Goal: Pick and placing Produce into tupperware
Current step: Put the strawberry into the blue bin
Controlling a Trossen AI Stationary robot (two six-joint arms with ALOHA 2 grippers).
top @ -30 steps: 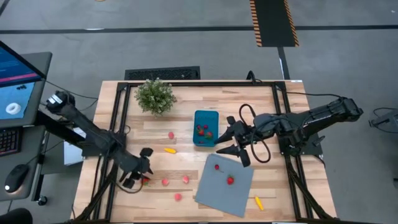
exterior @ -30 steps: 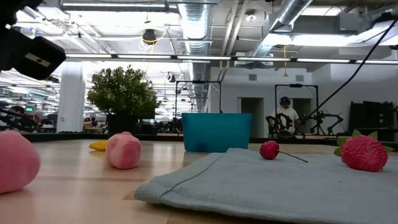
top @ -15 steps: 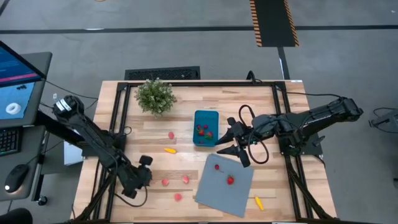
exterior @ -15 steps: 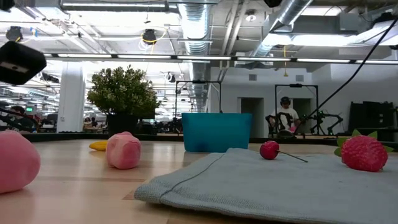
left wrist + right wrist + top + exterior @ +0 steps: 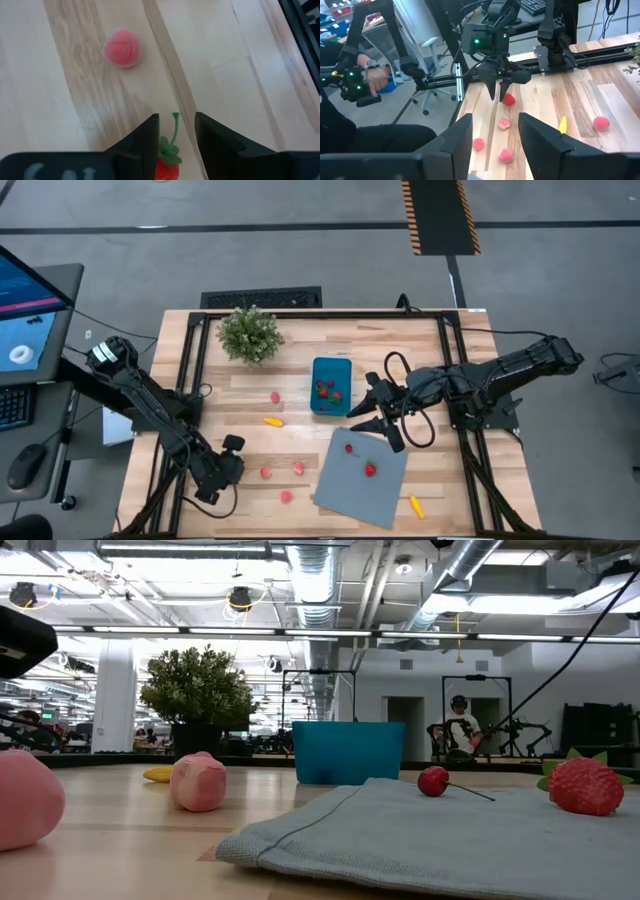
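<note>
The teal tupperware (image 5: pixel 331 385) stands mid-table with red produce inside. Loose produce lies around it: pink pieces (image 5: pixel 266 473), a yellow-orange one (image 5: pixel 273 421) and another (image 5: pixel 415 505). My left gripper (image 5: pixel 222 470) hangs open near the table's near-left part, pointing down. Its fingers (image 5: pixel 147 140) stand on either side of a red strawberry (image 5: pixel 167 167) that lies on the wood, and a gap shows beside the strawberry. A pink ball (image 5: pixel 122 47) lies beyond it. My right gripper (image 5: pixel 377 413) is open between the tupperware and the grey-blue sheet, holding nothing.
A grey-blue sheet (image 5: pixel 362 477) lies at the near right and carries a cherry (image 5: pixel 433 780) and a strawberry (image 5: pixel 585 785). A potted plant (image 5: pixel 249 334) stands at the far left. Black frame rails run along both table sides. A person's hand (image 5: pixel 370 75) with controls shows beyond the table.
My left arm has swung its elbow toward the table's near-left. Its gripper has shifted slightly over the red strawberry, which showed beside it before and is now hidden under it in the high view.
</note>
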